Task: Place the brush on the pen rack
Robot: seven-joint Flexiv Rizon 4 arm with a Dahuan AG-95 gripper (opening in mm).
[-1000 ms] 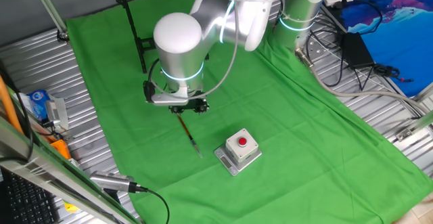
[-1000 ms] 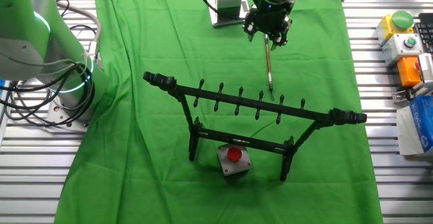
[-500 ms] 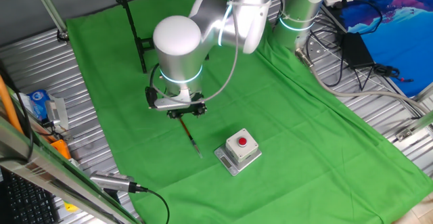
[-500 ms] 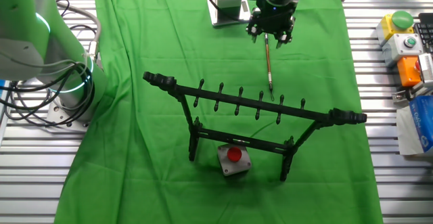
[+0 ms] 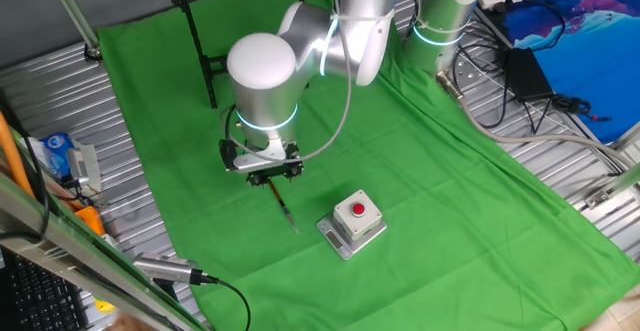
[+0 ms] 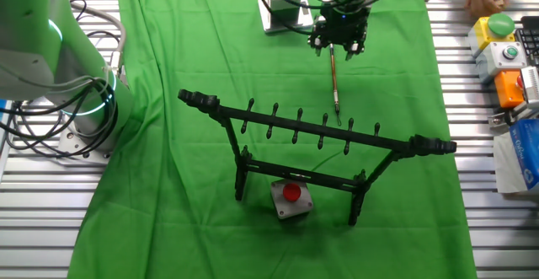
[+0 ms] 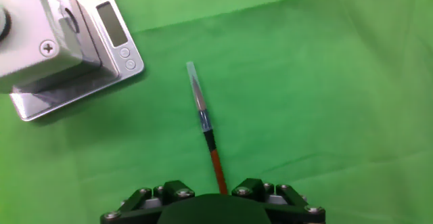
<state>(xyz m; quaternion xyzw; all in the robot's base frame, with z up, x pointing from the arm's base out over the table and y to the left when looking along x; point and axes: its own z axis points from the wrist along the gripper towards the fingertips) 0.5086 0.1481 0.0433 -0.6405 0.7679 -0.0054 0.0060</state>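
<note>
the brush (image 7: 203, 119) lies flat on the green cloth (image 7: 325, 82), its shaft running under the claw (image 7: 215, 195); whether the claw grips it, cannot tell.

A wrinkled green cloth (image 5: 420, 171) covers my ribbed silver metal tabletop (image 6: 484, 228). Black cables (image 5: 520, 81) trail off one side; a blue patterned sheet (image 5: 590, 11) lies beyond.

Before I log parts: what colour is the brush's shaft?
Reddish-brown; the brush shaft shows best in the hand view.
</note>
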